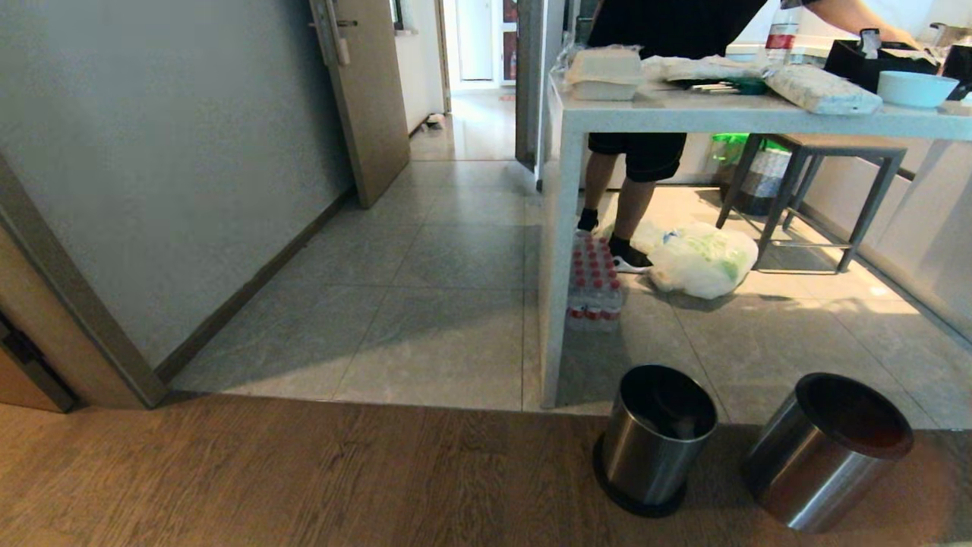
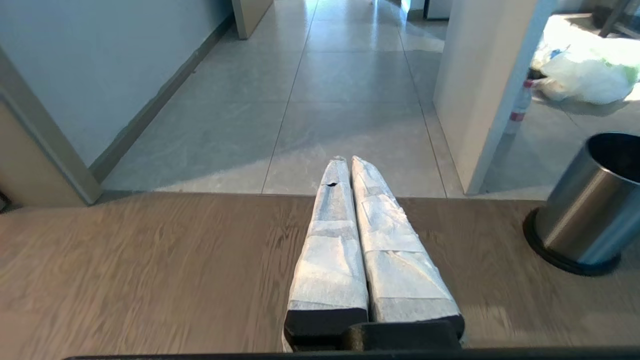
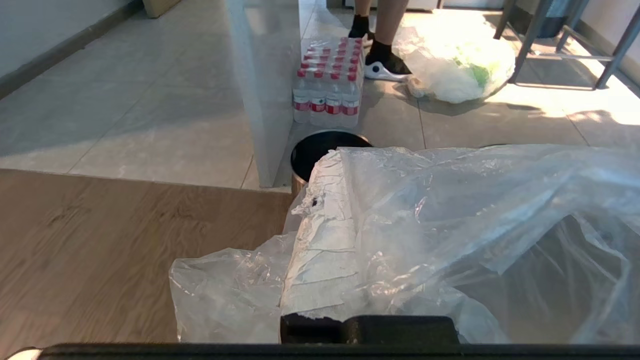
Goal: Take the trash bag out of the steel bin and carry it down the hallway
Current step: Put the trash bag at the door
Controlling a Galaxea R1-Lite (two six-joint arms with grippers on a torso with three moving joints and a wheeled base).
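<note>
The right gripper [image 3: 330,200] is closed, apparently on the trash bag [image 3: 450,225] draped over it, near the steel bin [image 3: 325,150]; this thin, light, slippery film tears easily, so a gathered fold is best to pinch.

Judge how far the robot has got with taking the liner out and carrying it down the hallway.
Done: the trash bag is out of a steel bin and draped over the right gripper, which is shut on it. The left gripper is shut and empty. Left: the carry, since the hallway tiles lie ahead, beyond the wood floor.
</note>
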